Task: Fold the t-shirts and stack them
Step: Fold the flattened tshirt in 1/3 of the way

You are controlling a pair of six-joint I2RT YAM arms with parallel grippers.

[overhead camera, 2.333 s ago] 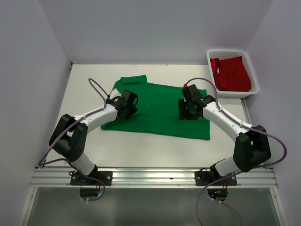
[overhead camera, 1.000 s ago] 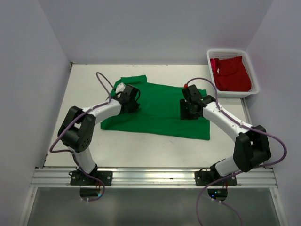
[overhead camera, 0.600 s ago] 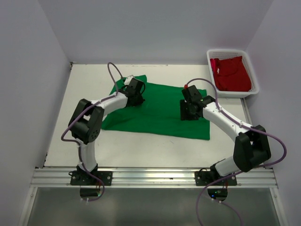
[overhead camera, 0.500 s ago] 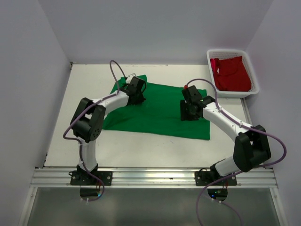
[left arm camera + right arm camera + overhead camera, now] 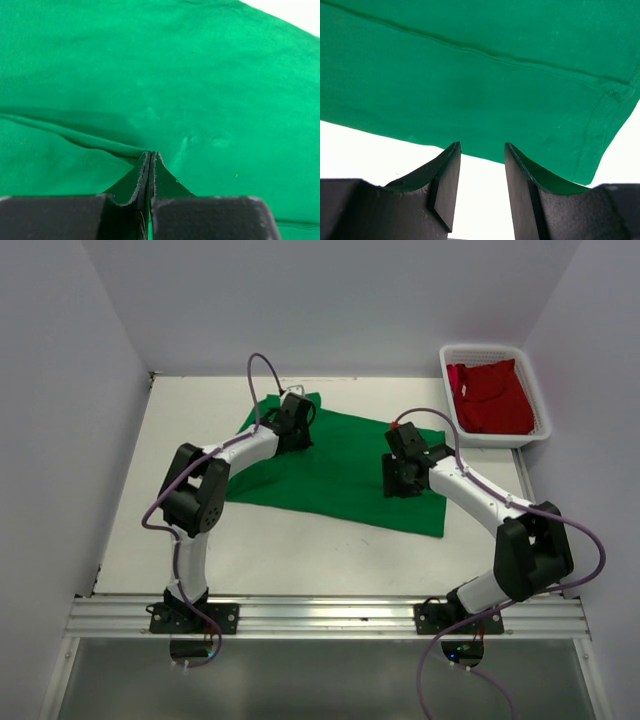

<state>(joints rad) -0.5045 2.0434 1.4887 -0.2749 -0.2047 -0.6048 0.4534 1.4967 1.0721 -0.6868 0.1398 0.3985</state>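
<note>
Over the last couple of seconds, we see the left gripper (image 5: 293,423) swing from the 9 o'clock edge of the green t-shirt (image 5: 340,465) to its 11 o'clock corner. Its jaws are closed on a pinched ridge of cloth, and the left hem is drawn inward. The right gripper (image 5: 398,480) stays at 3 o'clock, jaws parted over the hem, holding nothing. The shirt lies spread mid-table, so we judge the first fold is only starting. The red t-shirt (image 5: 492,395) waits in the basket (image 5: 535,390) at 1 o'clock.
</note>
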